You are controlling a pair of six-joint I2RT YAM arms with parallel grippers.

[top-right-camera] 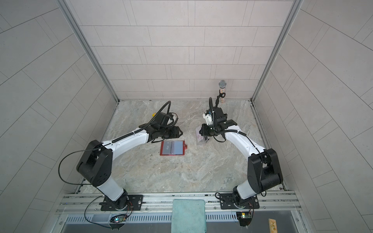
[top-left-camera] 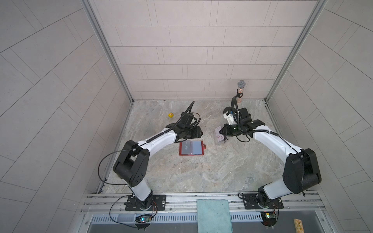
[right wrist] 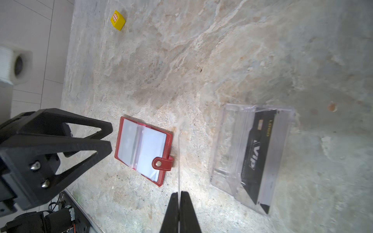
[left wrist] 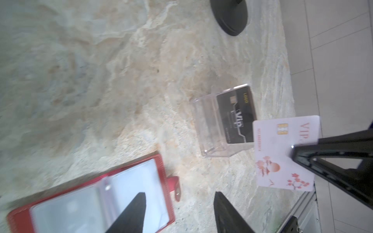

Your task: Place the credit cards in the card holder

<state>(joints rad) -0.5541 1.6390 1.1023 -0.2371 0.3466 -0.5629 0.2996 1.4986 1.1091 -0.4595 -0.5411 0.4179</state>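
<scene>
Right pincer (right wrist: 178,193) is clamped tight on the white credit card (left wrist: 282,153), lifted off the table (right wrist: 222,60). The red card holder (right wrist: 141,149) lies open on one side of it, sleeves up. The black credit card (left wrist: 238,117) stands in the clear stand (left wrist: 207,131) on the other. Left pincer (left wrist: 179,194) hangs just by the holder, jaws apart, gripping nothing.

We see two matching units: left arm (top-left-camera: 159,141) and right arm (top-left-camera: 270,141), both white link shells with black joint housings (top-left-camera: 131,163). Black corrugated conduit (top-left-camera: 155,137) runs along each forearm, and a thin black cable (top-left-camera: 100,163) loops off the left elbow. Left gripper (right wrist: 110,135) and right gripper (right wrist: 179,194) have matte black fingers, the left's open triangular frames. Two silver screws (right wrist: 36,165) sit on the left mount. Base plates (top-left-camera: 160,201) are black.
</scene>
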